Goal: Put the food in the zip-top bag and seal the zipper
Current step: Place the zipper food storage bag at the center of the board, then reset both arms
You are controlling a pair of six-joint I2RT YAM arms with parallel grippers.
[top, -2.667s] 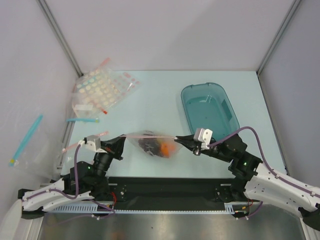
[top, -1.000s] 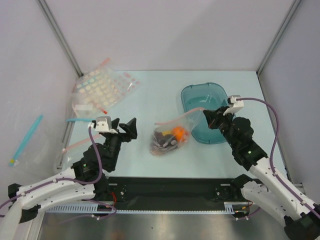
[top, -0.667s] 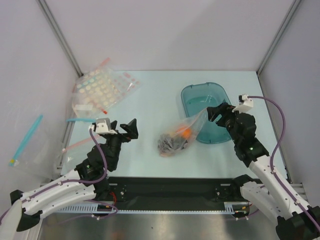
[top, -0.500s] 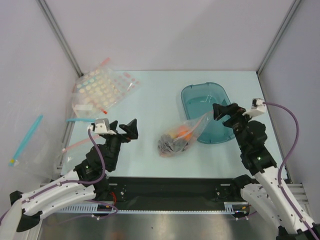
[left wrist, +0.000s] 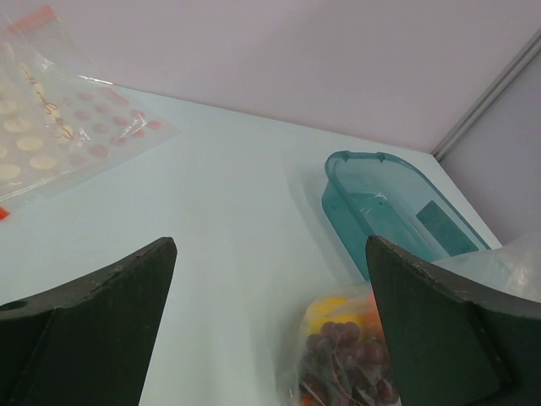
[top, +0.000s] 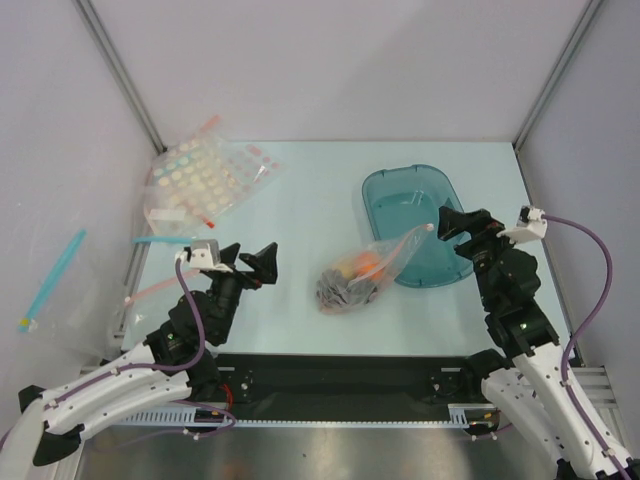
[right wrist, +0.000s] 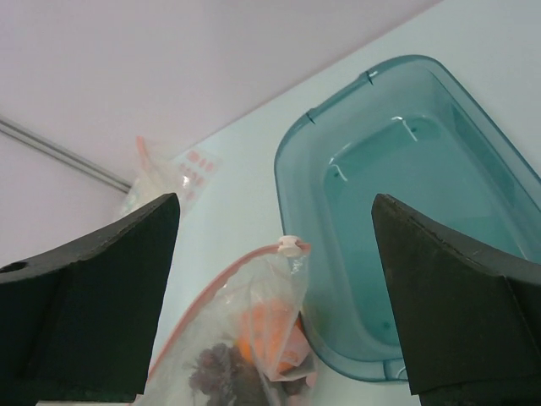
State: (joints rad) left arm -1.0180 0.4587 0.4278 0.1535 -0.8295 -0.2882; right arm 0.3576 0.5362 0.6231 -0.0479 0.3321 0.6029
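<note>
The zip-top bag [top: 362, 275] lies on the table between both arms, its upper corner leaning on the teal tray [top: 445, 270]. Inside it is the food: an orange [top: 370, 265], a yellow piece [left wrist: 331, 306] and dark grapes [top: 343, 291]. The zipper [right wrist: 221, 286] is a pale pinkish strip along the top edge, with a small slider [right wrist: 290, 246] at the end by the tray. My left gripper [top: 250, 262] is open, left of the bag and apart from it. The right gripper [top: 466, 226] is open over the tray's right rim, clear of the bag.
The teal tray [right wrist: 406, 182] holds nothing. A pile of clear bags with pastel dots [top: 200, 180] lies at the back left. A bag with a blue strip [top: 52, 275] hangs off the left edge. Grey walls close in the table on three sides.
My right gripper opened and let go of the bag's corner, then drew back to the right. The bag slumped onto the table against the tray. The left gripper opened too.
</note>
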